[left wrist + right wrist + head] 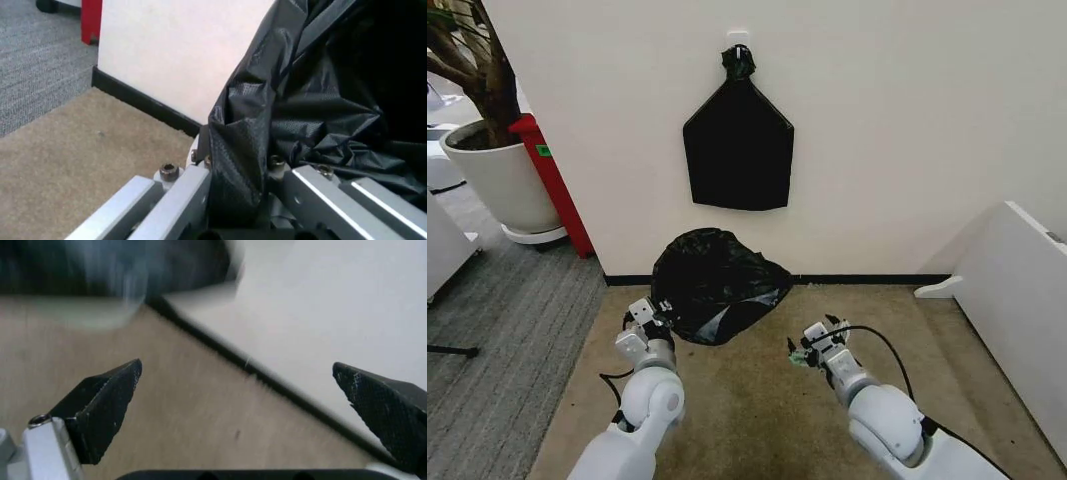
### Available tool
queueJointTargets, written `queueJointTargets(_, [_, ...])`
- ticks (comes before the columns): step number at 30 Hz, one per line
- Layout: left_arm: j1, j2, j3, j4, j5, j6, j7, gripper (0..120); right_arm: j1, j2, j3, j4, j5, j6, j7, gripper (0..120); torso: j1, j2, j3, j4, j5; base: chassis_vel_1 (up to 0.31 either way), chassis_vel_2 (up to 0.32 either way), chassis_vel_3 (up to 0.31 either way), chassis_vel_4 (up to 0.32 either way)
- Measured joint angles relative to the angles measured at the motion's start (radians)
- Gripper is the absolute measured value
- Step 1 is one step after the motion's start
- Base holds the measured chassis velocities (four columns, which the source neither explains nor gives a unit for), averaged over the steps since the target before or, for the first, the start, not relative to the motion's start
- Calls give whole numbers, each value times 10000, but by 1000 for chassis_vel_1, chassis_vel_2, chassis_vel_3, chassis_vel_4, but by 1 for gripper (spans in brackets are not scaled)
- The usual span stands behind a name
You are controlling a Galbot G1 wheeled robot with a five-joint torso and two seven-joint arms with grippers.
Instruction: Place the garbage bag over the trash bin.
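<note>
The garbage bag (715, 283), black, glossy and rumpled, is bulged out above the floor by the wall. My left gripper (653, 317) is at its lower left edge, shut on a fold of the plastic. In the left wrist view the garbage bag (313, 100) runs down between the metal fingers (183, 197) of the left gripper (240, 200). My right gripper (811, 346) hovers open over the floor to the bag's right, apart from it; in its wrist view the right gripper (237, 367) holds nothing. The trash bin is hidden under the bag; a blurred pale shape (93, 310) below the black plastic may be it.
A flat black bag bundle (737, 150) hangs knotted on the wall above. A white planter pot (497, 180) with a tree and a red stand (552, 180) are at the left. A white panel (1017, 290) leans at the right. Tan floor (747, 410) lies between my arms.
</note>
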Motion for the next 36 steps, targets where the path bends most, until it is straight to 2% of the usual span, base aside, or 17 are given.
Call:
queueJointTargets(5, [7,-101,132,209,311,-37,59,1,433,35,-53,756,336,152,309,100,0,0,0,0,-1,0,0,0,0])
queueJointTargets(9, [24,-220,316,357,592,-113,155,1,761,395,-491,648,1716,1847,960,100,0,0,0,1,0,0,0,0,0])
queueJointTargets(13, [32,-311,439,338,594,-161,212,1,895,840,-623,18,2287,2429,1083,100,0,0,1,0,1,0,0,0,0])
queueJointTargets(21, [56,-366,555,53,566,-169,268,1,940,1111,-639,-820,2263,2182,1087,100,0,0,1,1,0,0,0,0,0])
queueJointTargets(36, [-139,-347,432,-226,-135,-336,110,1,223,958,-744,-993,1630,2058,600,100,0,0,1,0,0,0,0,0,0])
